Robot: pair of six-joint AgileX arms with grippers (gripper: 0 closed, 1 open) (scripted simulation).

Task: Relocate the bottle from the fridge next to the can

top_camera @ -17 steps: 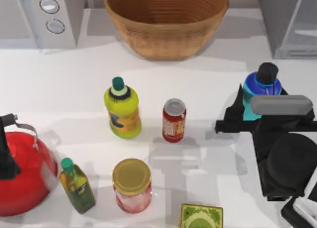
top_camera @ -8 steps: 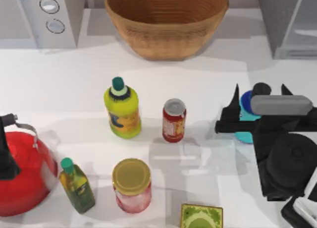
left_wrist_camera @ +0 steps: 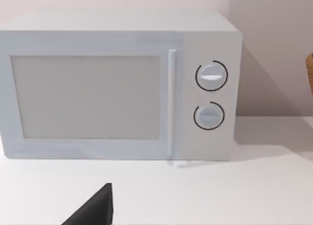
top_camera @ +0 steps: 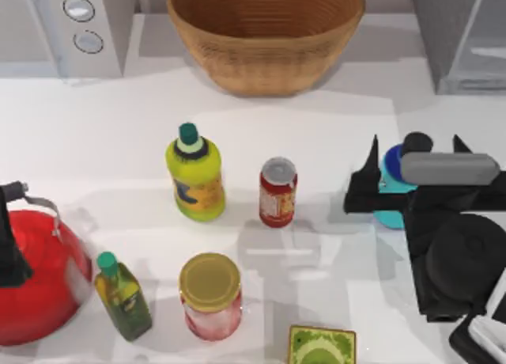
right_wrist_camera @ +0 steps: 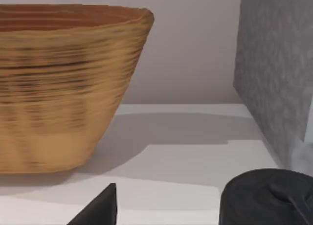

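Table: right tool (spread) straddles bottle.

Bright even light, soft shadows

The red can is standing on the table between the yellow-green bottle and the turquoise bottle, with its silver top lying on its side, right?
Not quite. The top view shows the red can upright, silver top facing up, not on its side. It does stand on the table between the yellow-green bottle and the turquoise bottle.
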